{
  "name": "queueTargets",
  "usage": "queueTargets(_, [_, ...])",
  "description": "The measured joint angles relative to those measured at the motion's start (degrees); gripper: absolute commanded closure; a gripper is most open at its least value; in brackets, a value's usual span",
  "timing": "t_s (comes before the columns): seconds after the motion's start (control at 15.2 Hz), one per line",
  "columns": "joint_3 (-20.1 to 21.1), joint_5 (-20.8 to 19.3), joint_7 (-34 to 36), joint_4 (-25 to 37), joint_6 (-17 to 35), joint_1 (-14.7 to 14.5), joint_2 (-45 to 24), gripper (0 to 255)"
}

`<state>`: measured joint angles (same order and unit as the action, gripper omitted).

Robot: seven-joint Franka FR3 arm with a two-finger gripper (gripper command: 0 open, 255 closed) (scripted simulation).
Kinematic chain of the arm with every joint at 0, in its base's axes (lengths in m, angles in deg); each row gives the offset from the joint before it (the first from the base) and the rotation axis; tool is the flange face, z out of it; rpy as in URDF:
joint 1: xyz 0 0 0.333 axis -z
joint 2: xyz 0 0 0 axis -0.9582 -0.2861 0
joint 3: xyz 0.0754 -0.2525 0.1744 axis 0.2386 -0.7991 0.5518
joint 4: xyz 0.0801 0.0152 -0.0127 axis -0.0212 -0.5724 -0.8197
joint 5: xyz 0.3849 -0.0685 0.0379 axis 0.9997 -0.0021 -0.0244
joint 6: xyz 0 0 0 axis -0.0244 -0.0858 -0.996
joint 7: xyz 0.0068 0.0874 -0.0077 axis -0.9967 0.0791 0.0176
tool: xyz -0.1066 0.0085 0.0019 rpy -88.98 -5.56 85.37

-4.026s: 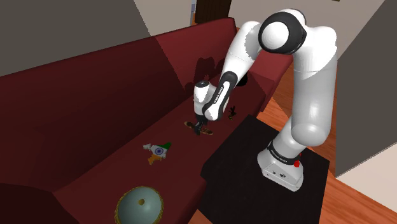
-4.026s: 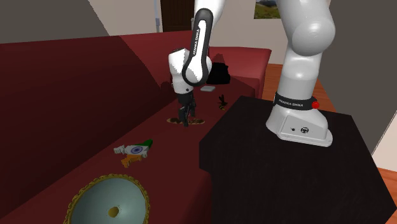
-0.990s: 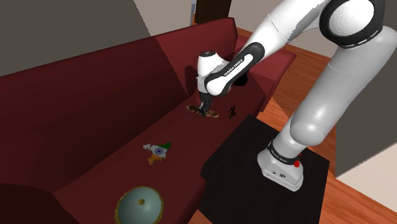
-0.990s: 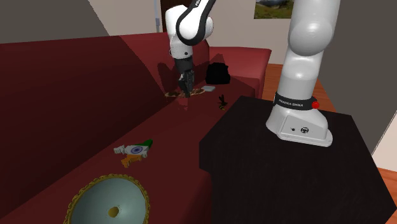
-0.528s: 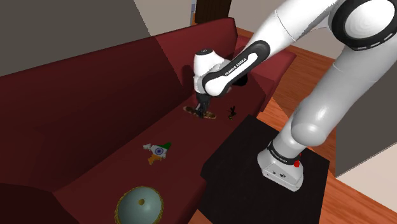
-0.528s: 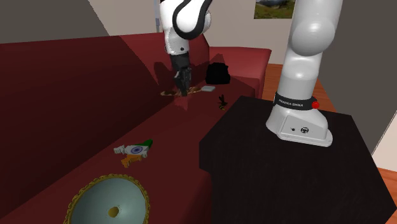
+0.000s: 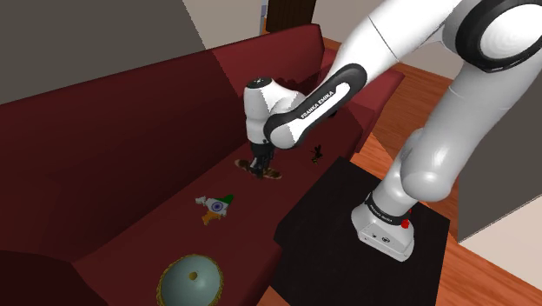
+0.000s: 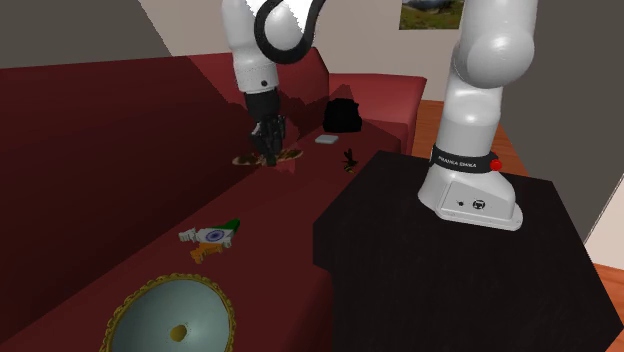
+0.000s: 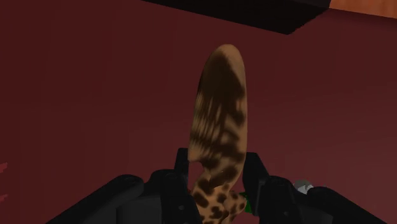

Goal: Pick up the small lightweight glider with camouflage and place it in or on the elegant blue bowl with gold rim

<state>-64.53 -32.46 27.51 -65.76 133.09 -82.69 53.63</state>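
My gripper (image 7: 260,163) is shut on the camouflage glider (image 7: 272,173), a small brown and tan spotted plane. It hangs a little above the dark red sofa seat (image 7: 174,226). In the second exterior view the glider's wings (image 8: 290,154) stick out on both sides of the gripper (image 8: 268,152). The wrist view has one wing (image 9: 219,121) rising from between the black fingers (image 9: 181,168), which clasp the body. The blue-grey bowl (image 7: 178,282) with a gold rim (image 8: 122,311) stands on the seat far toward the shoulder view's lower left.
A map of India in orange, white and green (image 7: 214,205) lies on the seat between gripper and bowl. A small black figure (image 8: 349,159), a pale blue square (image 8: 326,140) and a black object (image 8: 342,116) lie at the sofa's far end. The black stand (image 7: 347,217) adjoins the seat.
The gripper has carried the glider along the sofa toward the shoulder view's left, nearer the map of India and the bowl. The fingers stayed shut on it.
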Motion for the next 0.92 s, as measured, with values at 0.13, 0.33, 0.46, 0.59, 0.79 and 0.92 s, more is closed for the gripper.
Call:
queueTargets(0.13, [1.5,0.1,3.2,1.7,-0.5,-1.8,-1.3,255])
queueTargets(0.33, [3.7,0.1,7.9,4.4,-1.7,-4.4,-3.0,255])
queueTargets(0.46, [4.8,-0.4,11.1,6.3,-1.9,-6.1,-4.8,255])
queueTargets(0.59, [5.8,-0.9,14.1,9.2,-3.0,-7.7,-6.7,255])
queueTargets(0.79, [7.0,-1.7,18.2,13.0,-4.5,-10.2,-9.2,255])
queueTargets(0.92, [7.6,-2.8,21.3,16.8,-5.6,-12.2,-12.2,255])
